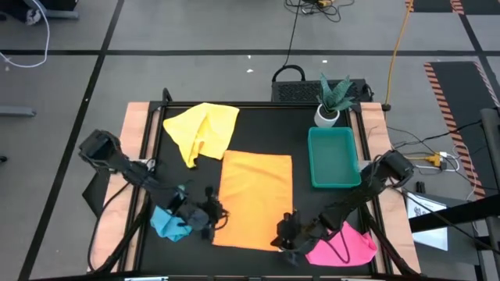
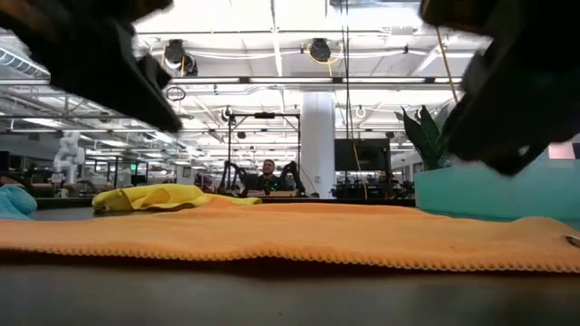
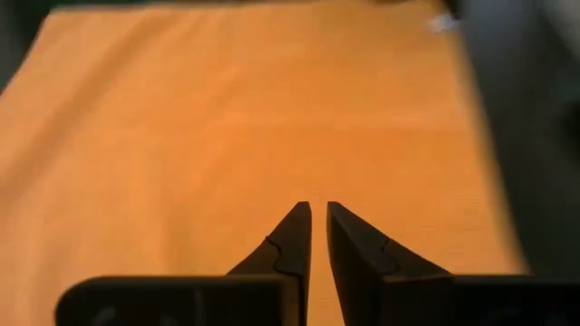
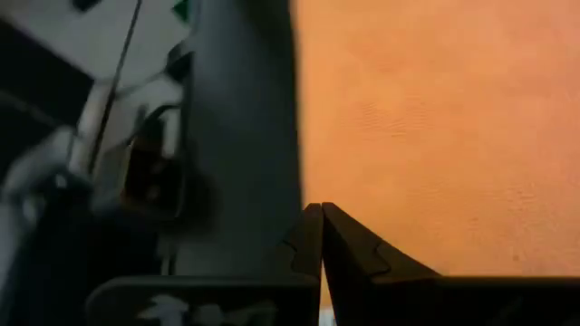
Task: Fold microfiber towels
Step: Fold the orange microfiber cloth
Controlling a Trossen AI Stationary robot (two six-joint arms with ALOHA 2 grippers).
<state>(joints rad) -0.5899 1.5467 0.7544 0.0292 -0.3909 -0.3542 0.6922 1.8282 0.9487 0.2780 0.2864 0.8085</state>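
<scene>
An orange-yellow microfiber towel (image 1: 256,199) lies spread flat on the black table. My left gripper (image 1: 217,221) hovers over its near left corner, the fingers (image 3: 294,235) drawn together to a thin slit. At the near right corner is my right gripper (image 1: 285,238), shut, with its tips over the towel's edge (image 4: 304,181). In the low view both arms end above the cloth (image 2: 299,235). A crumpled yellow towel (image 1: 201,131) lies at the far left. A light blue one (image 1: 166,224) lies at the near left and a pink one (image 1: 344,246) at the near right.
A green plastic tray (image 1: 333,156) stands right of the orange towel, and a potted plant (image 1: 332,101) stands behind it at the far right. Bare black tabletop (image 1: 266,129) shows between the yellow towel and the tray.
</scene>
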